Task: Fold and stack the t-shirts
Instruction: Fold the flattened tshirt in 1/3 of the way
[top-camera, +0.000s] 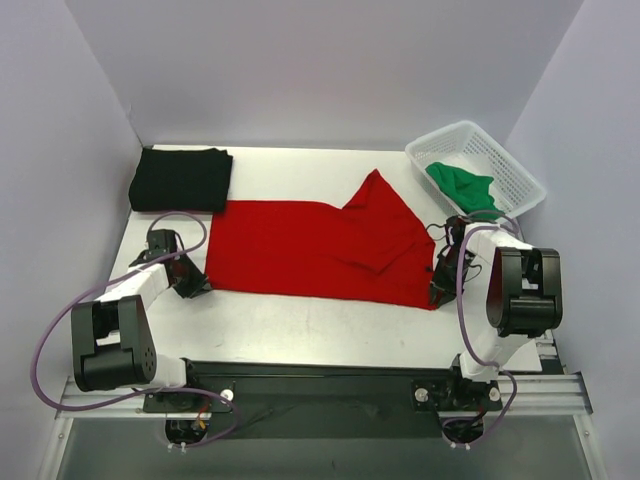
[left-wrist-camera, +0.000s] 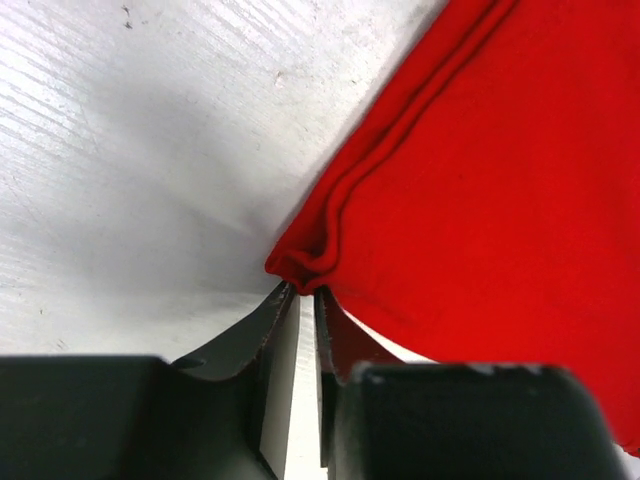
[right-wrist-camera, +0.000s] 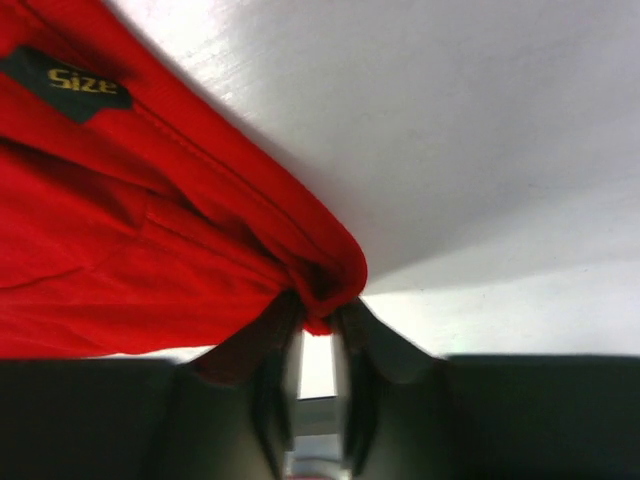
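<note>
The red t-shirt lies spread across the table, one flap folded over near its right side. My left gripper is at its near-left corner. In the left wrist view the jaws are pinched on the bunched corner of the red cloth. At the near-right corner sits my right gripper. Its jaws are shut on a rolled fold of red cloth that carries a size label. The black t-shirt lies folded at the back left. The green t-shirt lies crumpled in the basket.
A white mesh basket stands at the back right, close behind the right arm. Bare white table runs along the near edge in front of the red shirt. White walls enclose the table on three sides.
</note>
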